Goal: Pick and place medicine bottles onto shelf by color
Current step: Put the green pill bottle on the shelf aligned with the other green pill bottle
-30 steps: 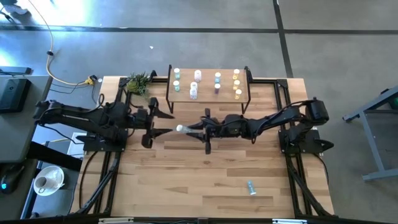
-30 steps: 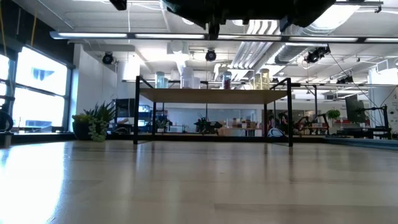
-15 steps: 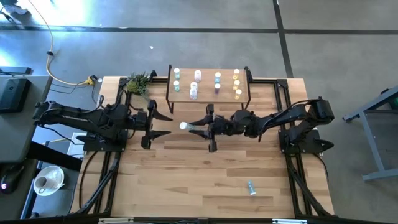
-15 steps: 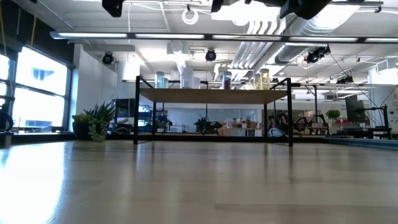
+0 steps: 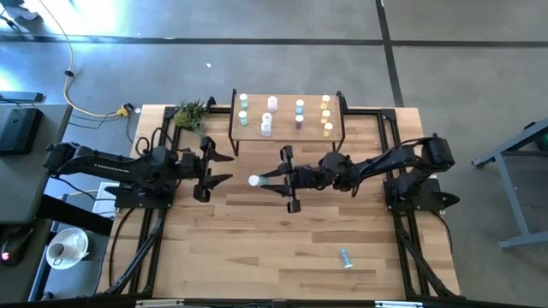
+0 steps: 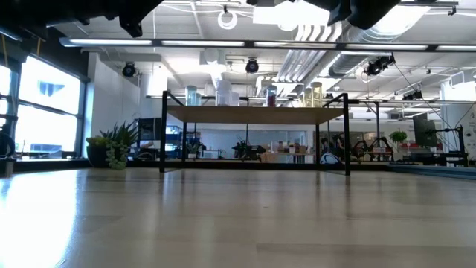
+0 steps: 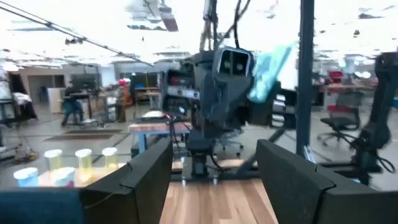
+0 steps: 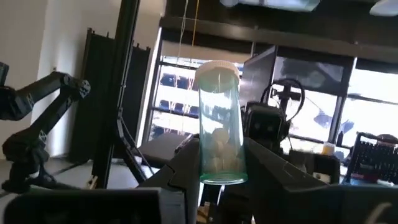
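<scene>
My right gripper (image 5: 271, 180) hangs over the table's middle, just in front of the shelf (image 5: 287, 128), and is shut on a teal-green medicine bottle (image 8: 221, 124) with a white cap (image 5: 254, 180). My left gripper (image 5: 224, 168) stands open to the left of it with nothing between its fingers; in the left wrist view the held bottle (image 7: 270, 65) shows ahead of them. Several bottles (image 5: 270, 115) stand upright on the shelf in columns by colour. One more bottle (image 5: 345, 257) lies on its side on the tabletop at the near right. My right gripper pinches the bottle's bottom end (image 8: 222, 173) between its two fingers (image 8: 186, 168). The fingers come from the table's right, slanting upward, and lie along the bottle. The bottle sticks out past the fingertips, cap end toward the left and up, lifted clear of the table.
A small green plant (image 5: 191, 113) stands at the far left corner beside the shelf. Black frame rails (image 5: 390, 128) run along the table's sides. The shelf's thin black legs (image 6: 163, 138) stand on the wood, with bare wood in front of them.
My right gripper has tipped its fingers upward and rolled a little, rising slightly, so the held bottle now points only a little above level. My left gripper has sunk and drawn back toward the table's left edge, staying open.
</scene>
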`<state>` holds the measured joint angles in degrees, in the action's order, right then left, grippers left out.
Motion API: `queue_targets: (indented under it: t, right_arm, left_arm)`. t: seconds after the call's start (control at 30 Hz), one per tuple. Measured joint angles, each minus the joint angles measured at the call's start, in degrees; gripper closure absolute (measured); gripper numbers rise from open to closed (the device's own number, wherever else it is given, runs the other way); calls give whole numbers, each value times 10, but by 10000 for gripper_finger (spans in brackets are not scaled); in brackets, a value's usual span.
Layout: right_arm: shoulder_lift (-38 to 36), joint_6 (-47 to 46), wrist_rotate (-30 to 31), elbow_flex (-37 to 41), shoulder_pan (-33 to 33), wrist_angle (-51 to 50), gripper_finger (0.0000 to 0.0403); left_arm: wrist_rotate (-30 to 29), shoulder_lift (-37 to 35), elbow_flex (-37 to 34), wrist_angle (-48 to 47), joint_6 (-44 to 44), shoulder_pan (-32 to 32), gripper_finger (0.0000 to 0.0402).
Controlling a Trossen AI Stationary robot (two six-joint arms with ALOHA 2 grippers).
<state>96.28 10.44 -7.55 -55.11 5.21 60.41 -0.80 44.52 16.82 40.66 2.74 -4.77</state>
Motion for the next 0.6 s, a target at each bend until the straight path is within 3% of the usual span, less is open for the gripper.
queue_targets:
  t: [0.13,0.3,0.6]
  right_arm:
    - [32,1,0,0,0,67,316]
    - [71,14,0,-3,0,117,316]
    - [149,16,2,-67,0,104,316]
  left_arm:
    - [48,23,-1,32,0,-1,179]
    - [53,69,0,80,3,-2,179]
    - [97,163,0,205,9,0,179]
